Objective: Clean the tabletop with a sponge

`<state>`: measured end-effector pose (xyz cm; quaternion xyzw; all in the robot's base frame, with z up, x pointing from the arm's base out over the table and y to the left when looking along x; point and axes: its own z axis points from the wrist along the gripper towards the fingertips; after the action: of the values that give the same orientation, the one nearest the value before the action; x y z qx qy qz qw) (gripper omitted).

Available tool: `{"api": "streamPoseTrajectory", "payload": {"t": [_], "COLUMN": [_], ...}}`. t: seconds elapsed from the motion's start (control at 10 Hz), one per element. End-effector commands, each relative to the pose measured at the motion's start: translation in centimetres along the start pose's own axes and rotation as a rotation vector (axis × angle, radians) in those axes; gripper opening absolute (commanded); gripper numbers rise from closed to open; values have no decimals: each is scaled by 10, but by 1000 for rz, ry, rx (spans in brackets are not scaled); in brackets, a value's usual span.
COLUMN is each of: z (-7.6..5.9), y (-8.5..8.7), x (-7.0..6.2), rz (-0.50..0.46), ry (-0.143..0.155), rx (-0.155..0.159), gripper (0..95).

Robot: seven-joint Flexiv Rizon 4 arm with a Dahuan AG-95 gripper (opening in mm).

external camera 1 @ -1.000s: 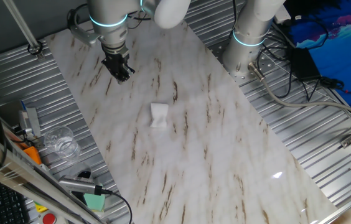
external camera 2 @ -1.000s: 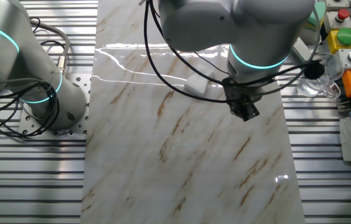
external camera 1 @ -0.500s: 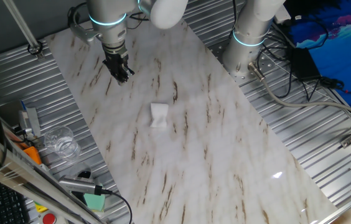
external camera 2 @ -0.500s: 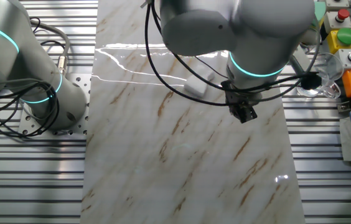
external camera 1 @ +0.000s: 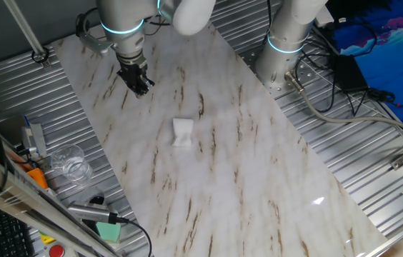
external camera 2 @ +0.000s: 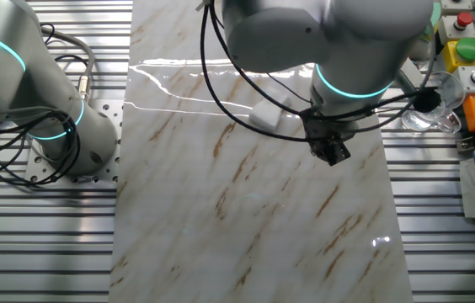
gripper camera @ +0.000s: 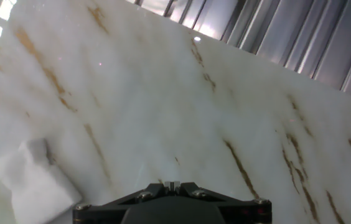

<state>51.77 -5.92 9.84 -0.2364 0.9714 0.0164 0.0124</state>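
Observation:
The tabletop [external camera 1: 259, 185] is a long white marble-look slab with brown veins; it also shows in the other fixed view [external camera 2: 246, 227] and in the hand view [gripper camera: 163, 106]. The sponge [external camera 1: 181, 132], small, white and wrinkled, lies loose near the slab's middle. It shows partly behind the arm in the other fixed view [external camera 2: 265, 116] and at the lower left of the hand view [gripper camera: 35, 180]. My gripper [external camera 1: 139, 86] hovers over the slab's far left part, apart from the sponge, its black fingers together and empty. It shows in the other fixed view [external camera 2: 332, 151] and in the hand view [gripper camera: 172, 185].
Ribbed grey metal [external camera 1: 373, 143] surrounds the slab. A second arm's base [external camera 1: 284, 53] stands at the slab's far edge. A clear glass [external camera 1: 69, 163], a green block with a metal tool [external camera 1: 105, 227] and an orange item [external camera 1: 33, 175] lie at the left. A button box [external camera 2: 465, 50] sits beside the slab.
The gripper has stayed in place over the slab's far end. The sponge has not moved.

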Motion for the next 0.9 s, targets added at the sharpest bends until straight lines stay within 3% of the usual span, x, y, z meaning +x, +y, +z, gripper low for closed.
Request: {"api": "streamPoseTrajectory", "payload": {"t": [0.1, 0.4, 0.7, 0.9], "z": [0, 0, 3, 12], "y": [0, 0, 3, 23], "x": [-1, -1, -4, -14], "rz": [-78, -131, -136, -117], "ry": [24, 40, 29, 6], "rx": [-9, -11, -35, -71], "gripper": [0, 0, 0, 0]}}
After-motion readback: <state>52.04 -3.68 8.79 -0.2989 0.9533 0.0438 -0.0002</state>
